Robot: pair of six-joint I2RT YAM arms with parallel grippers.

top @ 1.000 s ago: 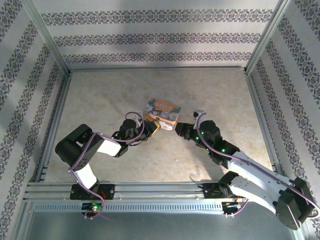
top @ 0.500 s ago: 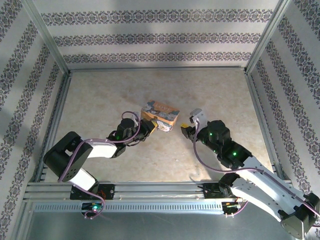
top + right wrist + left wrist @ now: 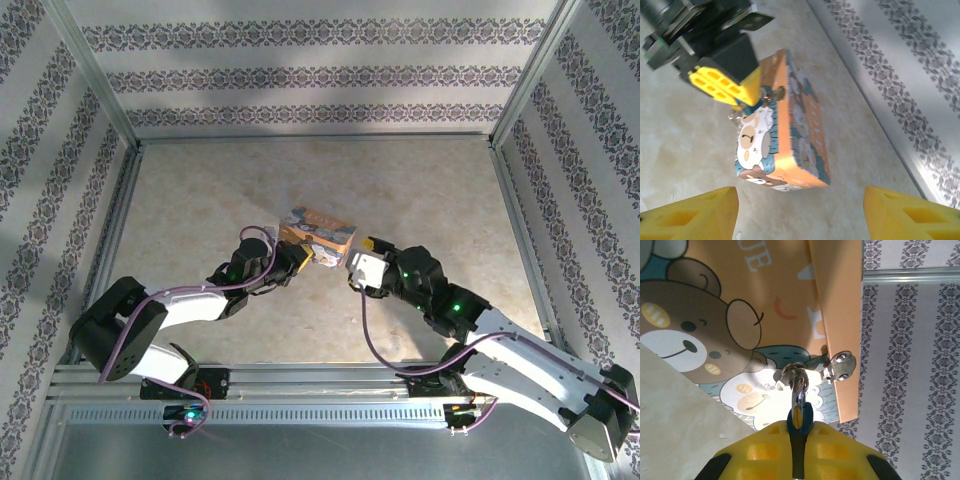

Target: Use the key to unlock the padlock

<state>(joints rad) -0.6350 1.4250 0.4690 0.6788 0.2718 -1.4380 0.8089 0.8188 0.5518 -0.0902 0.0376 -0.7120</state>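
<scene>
Padlock (image 3: 318, 235) is found on the box's clasp, its keyhole apparently entered by the key (image 3: 798, 390) pinched in the left end effector (image 3: 797, 429); with the right end effector (image 3: 800, 212) spread wide just beside it, the box should be braced before twisting is attempted.

box (image 3: 790, 295) face, cropped white letters "VE"

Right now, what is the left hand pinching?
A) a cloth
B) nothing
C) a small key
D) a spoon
C: the left hand is shut on the blue head of a small key, whose metal tip is at the silver padlock.
</scene>
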